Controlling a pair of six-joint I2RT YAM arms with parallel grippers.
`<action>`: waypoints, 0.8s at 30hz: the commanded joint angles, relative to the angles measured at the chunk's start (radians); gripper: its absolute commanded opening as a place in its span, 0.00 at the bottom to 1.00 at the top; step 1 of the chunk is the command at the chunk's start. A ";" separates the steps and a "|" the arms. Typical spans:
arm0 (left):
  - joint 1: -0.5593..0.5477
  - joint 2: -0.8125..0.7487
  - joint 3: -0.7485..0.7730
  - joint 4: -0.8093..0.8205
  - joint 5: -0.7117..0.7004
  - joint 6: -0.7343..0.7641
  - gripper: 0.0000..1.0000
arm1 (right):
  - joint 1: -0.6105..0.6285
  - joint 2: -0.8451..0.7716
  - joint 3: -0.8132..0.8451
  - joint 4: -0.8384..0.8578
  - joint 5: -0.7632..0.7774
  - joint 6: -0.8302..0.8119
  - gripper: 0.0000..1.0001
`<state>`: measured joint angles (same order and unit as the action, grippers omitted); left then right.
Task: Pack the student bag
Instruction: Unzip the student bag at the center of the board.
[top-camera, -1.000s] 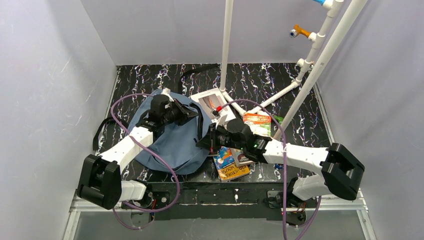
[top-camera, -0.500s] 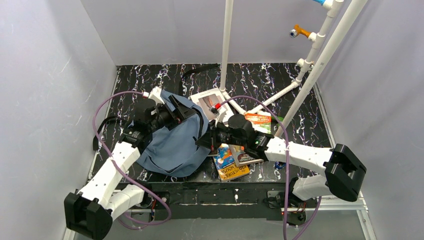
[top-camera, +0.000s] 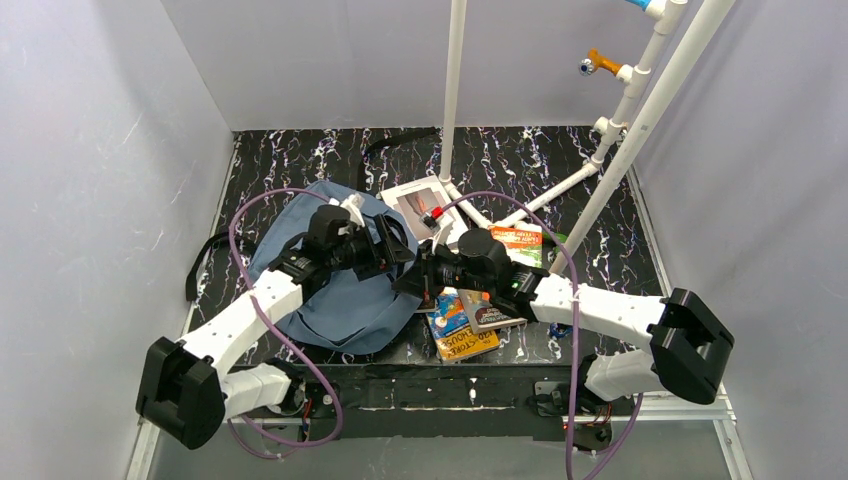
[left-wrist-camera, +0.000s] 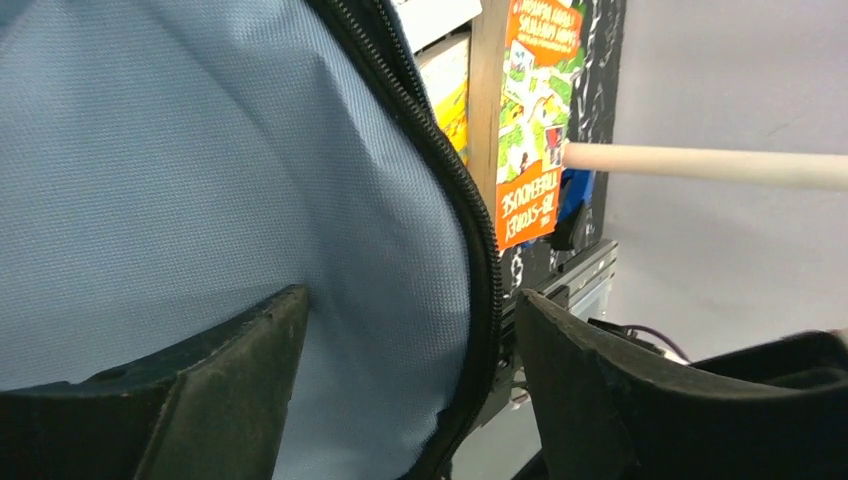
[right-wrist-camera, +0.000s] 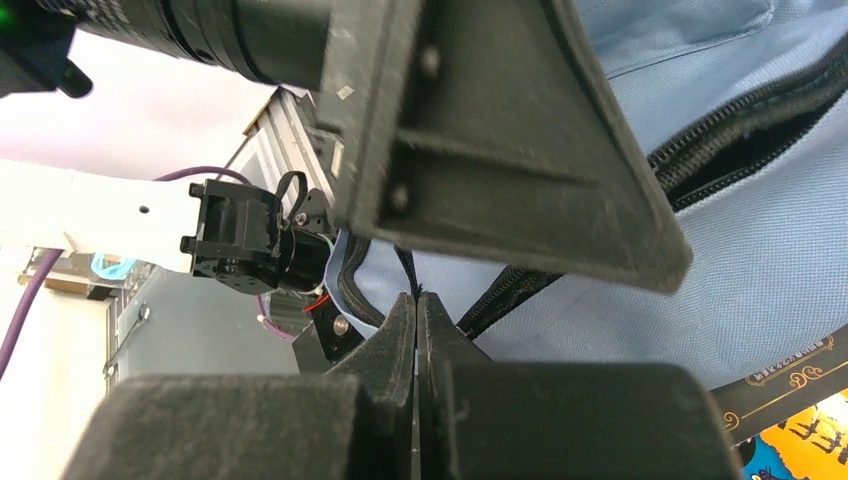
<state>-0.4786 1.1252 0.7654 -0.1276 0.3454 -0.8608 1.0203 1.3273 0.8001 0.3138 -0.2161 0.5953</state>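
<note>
The student bag (top-camera: 330, 295), slate-blue with black zipper trim, lies left of centre on the dark marbled table. My left gripper (top-camera: 392, 250) hovers at its right edge with its jaws open. In the left wrist view the blue fabric (left-wrist-camera: 200, 180) and the black zipper edge (left-wrist-camera: 485, 290) run between the spread fingers (left-wrist-camera: 230, 390) of the left gripper (left-wrist-camera: 410, 340). My right gripper (top-camera: 418, 280) sits just beside it. In the right wrist view the right gripper (right-wrist-camera: 415, 300) is shut on a thin black pull cord (right-wrist-camera: 406, 270) of the bag (right-wrist-camera: 760, 270).
Several books lie right of the bag: a pile (top-camera: 462, 330) by the front edge, an orange-green one (top-camera: 515, 243) (left-wrist-camera: 535, 120), and a white booklet (top-camera: 420, 200). A white pipe frame (top-camera: 455, 100) stands at the back and right. Grey walls close in three sides.
My left gripper has gone from shut to open, and its arm pulled left, then swung right to the bag's zipper edge. The right arm has hardly moved and stays shut.
</note>
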 joint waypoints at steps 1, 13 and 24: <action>-0.039 0.036 0.007 -0.004 -0.033 0.061 0.68 | -0.006 -0.041 0.008 0.045 -0.019 -0.017 0.01; -0.028 0.145 0.170 -0.054 -0.206 0.120 0.00 | -0.004 -0.019 0.042 -0.004 -0.035 -0.052 0.01; 0.089 0.237 0.450 -0.131 -0.501 0.061 0.00 | 0.184 0.077 0.048 0.079 -0.012 0.007 0.01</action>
<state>-0.4778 1.3697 1.0695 -0.3508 0.1341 -0.8074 1.0737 1.3750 0.8150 0.3515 -0.0673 0.5442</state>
